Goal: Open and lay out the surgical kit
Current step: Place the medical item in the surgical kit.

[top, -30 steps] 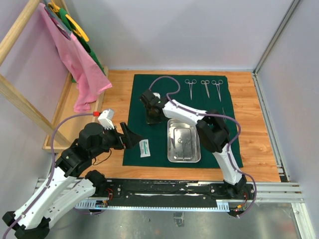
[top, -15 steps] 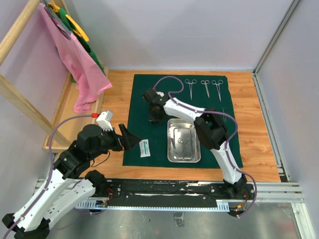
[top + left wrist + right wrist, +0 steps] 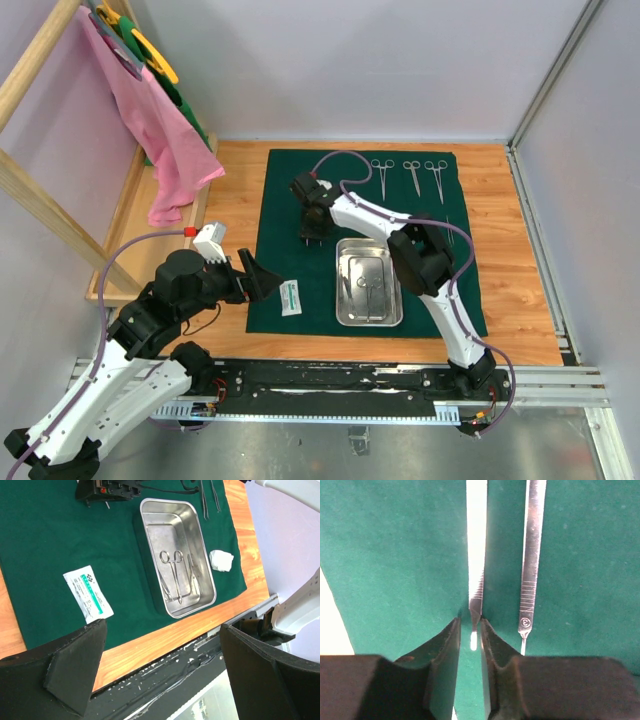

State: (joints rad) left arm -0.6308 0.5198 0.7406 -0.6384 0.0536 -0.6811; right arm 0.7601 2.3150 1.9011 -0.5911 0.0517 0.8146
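The dark green cloth [image 3: 300, 190] lies spread flat in the middle of the wooden desk [image 3: 235, 190]. On the near half of the cloth stands the steel tray [image 3: 345, 282], with one scissor-like clamp and slim tools lying inside it. Three more clamps [image 3: 412, 176] lie side by side along the far edge of the cloth. The white packet [image 3: 291, 297] lies on the near left part of the cloth, well apart from the tray. In the left wrist view the white gauze wad [image 3: 221, 560] rests just beside the tray, at the edge of the cloth.

The right pincer [image 3: 470, 622] is low over the far left part of the cloth. Its jaws stand only a little apart, and the thin end of a slim steel tool [image 3: 476, 597] lies between them. Green cloth shows between the tool and one finger, so the tool is not clamped. A second slim tool [image 3: 532, 555], marked with a 3, lies just beside it.

The left pincer [image 3: 262, 278] hovers near the packet, at the near left edge of the cloth. It is fully open and holds nothing.
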